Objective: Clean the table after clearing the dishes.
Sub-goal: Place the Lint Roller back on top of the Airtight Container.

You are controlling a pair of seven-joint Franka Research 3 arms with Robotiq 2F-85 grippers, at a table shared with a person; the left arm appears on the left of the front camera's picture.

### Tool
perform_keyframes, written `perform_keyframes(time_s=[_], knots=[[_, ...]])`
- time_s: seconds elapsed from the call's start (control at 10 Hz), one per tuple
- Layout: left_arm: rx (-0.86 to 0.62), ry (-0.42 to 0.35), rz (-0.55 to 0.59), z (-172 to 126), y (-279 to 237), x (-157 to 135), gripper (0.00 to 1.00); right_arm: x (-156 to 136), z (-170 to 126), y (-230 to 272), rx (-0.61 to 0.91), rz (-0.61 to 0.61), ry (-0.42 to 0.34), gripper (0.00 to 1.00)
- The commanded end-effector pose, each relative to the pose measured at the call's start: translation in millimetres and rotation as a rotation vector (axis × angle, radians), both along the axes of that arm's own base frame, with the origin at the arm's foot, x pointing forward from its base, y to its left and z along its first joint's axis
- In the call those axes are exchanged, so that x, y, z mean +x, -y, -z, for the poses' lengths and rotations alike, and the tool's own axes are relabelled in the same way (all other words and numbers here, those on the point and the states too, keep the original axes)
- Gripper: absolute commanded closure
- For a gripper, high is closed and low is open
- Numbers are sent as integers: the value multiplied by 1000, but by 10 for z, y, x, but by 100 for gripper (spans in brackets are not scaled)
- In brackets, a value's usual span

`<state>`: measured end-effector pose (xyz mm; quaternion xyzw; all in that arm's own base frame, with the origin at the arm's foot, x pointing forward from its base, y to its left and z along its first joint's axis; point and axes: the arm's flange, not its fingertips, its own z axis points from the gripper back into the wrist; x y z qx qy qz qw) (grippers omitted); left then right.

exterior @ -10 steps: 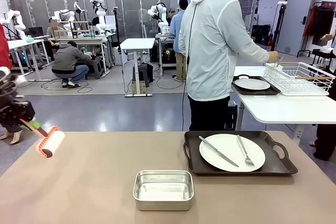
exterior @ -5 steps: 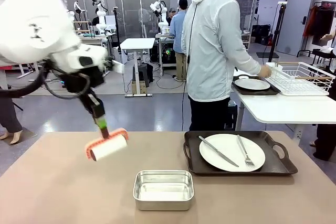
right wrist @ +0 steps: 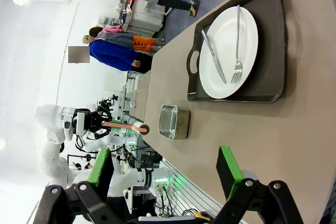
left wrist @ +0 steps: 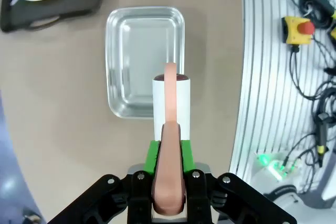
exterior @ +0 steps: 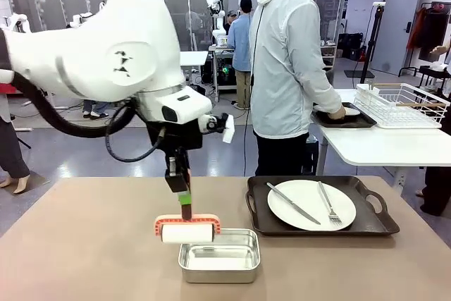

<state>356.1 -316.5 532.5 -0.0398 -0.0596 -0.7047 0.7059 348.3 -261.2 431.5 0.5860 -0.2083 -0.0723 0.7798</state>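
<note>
Swinging in from the left side, your left arm now arches over the middle of the table (exterior: 84,244) with the wrist pointing almost straight down. The left gripper (exterior: 184,199) is clamped tight on the salmon handle of a lint roller (exterior: 187,233). On the wrist cam you can see the green pads (left wrist: 152,156) pinching that handle from both sides. The white roll hangs level, right at the far left rim of the steel pan (exterior: 220,257). I can't tell if it's actually touching the metal.

A second ago that arm was way over at the picture's left edge, with the roller tilted above the table's left end. Half a second ago it was about halfway across. The person's hand (exterior: 337,112) has also moved from the wire rack (exterior: 402,103) onto the far plate (exterior: 350,112), which sits on its own tray on the white side table. The pan and the near tray (exterior: 373,223) haven't budged.

Your right gripper (right wrist: 164,169) has its fingers spread wide with nothing between them.

As for the dishes, the near dinner plate (exterior: 311,204) with its knife (exterior: 292,203) and fork (exterior: 328,204) sits on that dark tray on the table. It's to the right of the pan and well apart from the roller.
</note>
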Motion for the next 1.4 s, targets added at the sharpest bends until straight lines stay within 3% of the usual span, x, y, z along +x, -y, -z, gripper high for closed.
perform_keyframes(time_s=[0.0, 0.3, 1.0, 1.1, 1.3], knots=[[11, -20, 55, -31, 70, 182, 79, -25, -25, -2, 6, -4, 6, 0], [-10, -77, 64, 159, 338, 490, 79, -25, -25, -2, 6, -4, 6, 0], [-35, -77, 24, 732, 502, 993, 79, -25, -25, -2, 6, -4, 6, 0], [-21, -42, 16, 839, 520, 1078, 79, -25, -25, -2, 6, -4, 6, 0], [-3, -82, 7, 993, 523, 1228, 79, -25, -25, -2, 6, -4, 6, 0]])
